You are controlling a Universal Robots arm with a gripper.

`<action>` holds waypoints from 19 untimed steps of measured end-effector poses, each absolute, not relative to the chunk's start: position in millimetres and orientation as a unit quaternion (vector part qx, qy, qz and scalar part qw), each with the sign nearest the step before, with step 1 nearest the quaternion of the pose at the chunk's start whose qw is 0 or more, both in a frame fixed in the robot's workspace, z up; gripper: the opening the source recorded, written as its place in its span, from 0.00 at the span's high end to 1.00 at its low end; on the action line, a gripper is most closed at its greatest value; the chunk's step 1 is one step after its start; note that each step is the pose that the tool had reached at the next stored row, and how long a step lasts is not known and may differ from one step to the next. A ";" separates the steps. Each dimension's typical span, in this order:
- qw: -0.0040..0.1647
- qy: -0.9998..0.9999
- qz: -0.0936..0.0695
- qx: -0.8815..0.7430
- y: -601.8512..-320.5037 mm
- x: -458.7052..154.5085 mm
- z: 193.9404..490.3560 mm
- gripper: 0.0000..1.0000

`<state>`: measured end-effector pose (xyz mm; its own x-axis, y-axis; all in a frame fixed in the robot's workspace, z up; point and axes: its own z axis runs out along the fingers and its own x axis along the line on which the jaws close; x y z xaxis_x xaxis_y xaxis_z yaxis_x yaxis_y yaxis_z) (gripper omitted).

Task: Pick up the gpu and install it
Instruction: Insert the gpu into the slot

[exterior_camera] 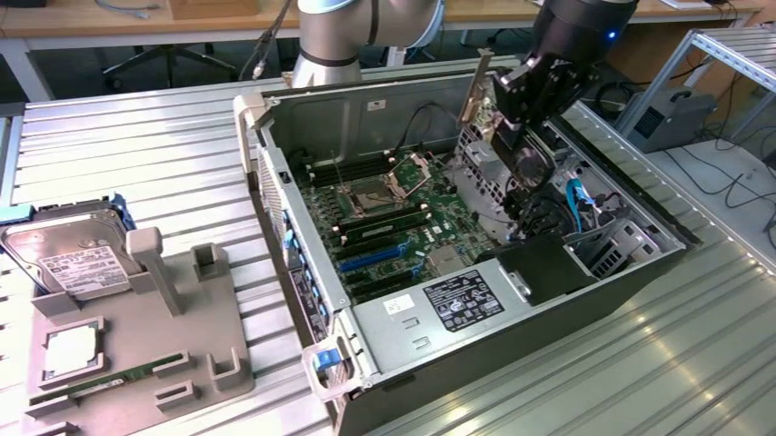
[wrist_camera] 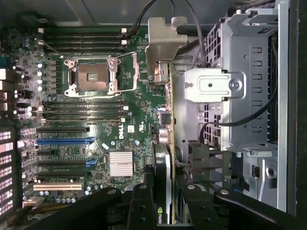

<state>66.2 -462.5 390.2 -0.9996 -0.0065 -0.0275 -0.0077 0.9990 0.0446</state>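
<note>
The claw [wrist_camera: 165, 211] is pinching the gpu [wrist_camera: 162, 163], with 1 finger pressing on each face of the card, so the card is hanging edge-on below the wrist. Its silver bracket [wrist_camera: 163, 40] is pointing away from the claw. Under it, the motherboard [wrist_camera: 96, 120] is lying open to view, with the blue slot [wrist_camera: 64, 141] and the bare processor socket [wrist_camera: 91, 76] both unoccupied. The card is sitting over the edge of the board, just beside the silver drive cage [wrist_camera: 240, 86] and apart from the slots. In the exterior view the claw [exterior_camera: 530, 109] is hovering over the open computer case [exterior_camera: 363, 113], towards that view's right. The gpu [exterior_camera: 533, 168] is dangling into the case and the bracket [exterior_camera: 482, 86] is sticking up above the rim. So the pick-up looks done, and the work appears to be sitting in the carry-and-align part of installing, with the card not yet seated. Judging from the wrist view, the card's long edge is running across the slots, not along them. Seating it would therefore call for turning it in line with a slot, moving it over that slot, and facing the bracket to the case wall. Farther off on the counter [exterior_camera: 145, 154], a grey parts holder [exterior_camera: 158, 336] is carrying a hard drive [exterior_camera: 73, 259] and a memory stick [exterior_camera: 115, 374].
</note>
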 end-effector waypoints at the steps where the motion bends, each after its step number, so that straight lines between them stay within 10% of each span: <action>1: 0.013 1.000 0.022 -0.013 -462.6 66.2 390.2 0.73; 19: 0.008 0.973 0.025 -0.229 -461.7 66.2 389.9 0.73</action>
